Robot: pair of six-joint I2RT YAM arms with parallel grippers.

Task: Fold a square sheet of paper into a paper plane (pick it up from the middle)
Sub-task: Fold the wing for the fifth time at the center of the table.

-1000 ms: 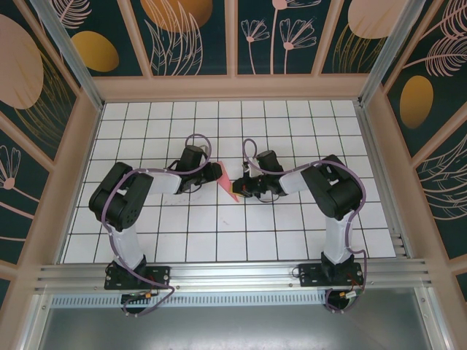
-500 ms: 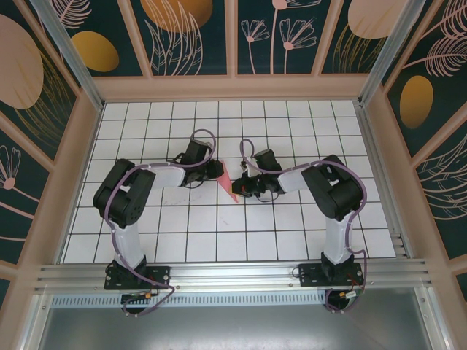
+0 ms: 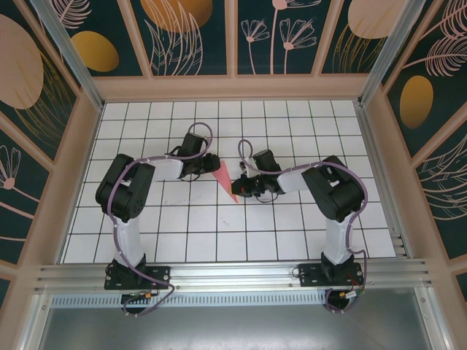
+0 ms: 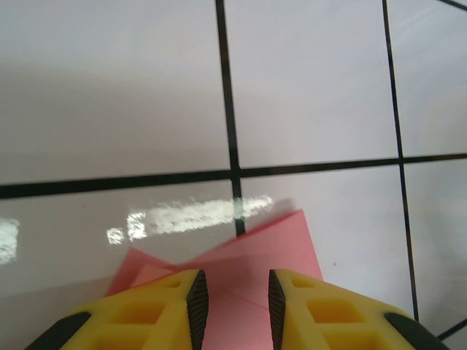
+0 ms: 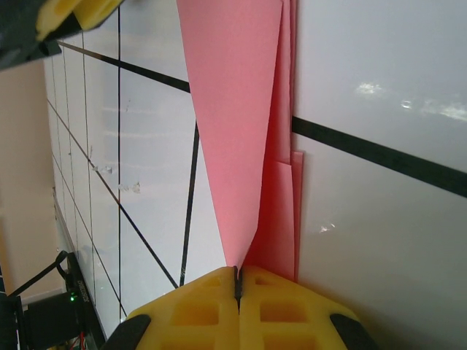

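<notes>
**Item: paper plane**. Salmon-pink and slim, it lies near the middle of the table with its point towards the near edge, between the two claws.

**Right claw**. Clenched on the plane from the right side. In the right wrist view the yellow fingers meet with no gap, and the raised centre fold of the plane runs straight into the seam between them. Flatter layers of the paper rest on the tile beside that fold.

**Left claw**. Sits at the plane's far, wide end. In the left wrist view it is released, the fingertips standing apart with a clear gap. Pink paper with a crease shows in and beyond that gap. Whether the pads touch the sheet cannot be told.

**Surroundings.**
- White tiles with black grid lines.
- A streak of glare on the tile just past the paper.
- Dark floral wall panels on three sides.
- A metal rail along the near edge.
- A purple cable looped over each wrist.

**Differences between views.**
- The overhead view gives the layout, but both wrists cover the grip points.
- The right wrist view shows the pinch, and a yellow finger of the left claw at its top corner.
- The left wrist view shows the parted jaws.
</notes>
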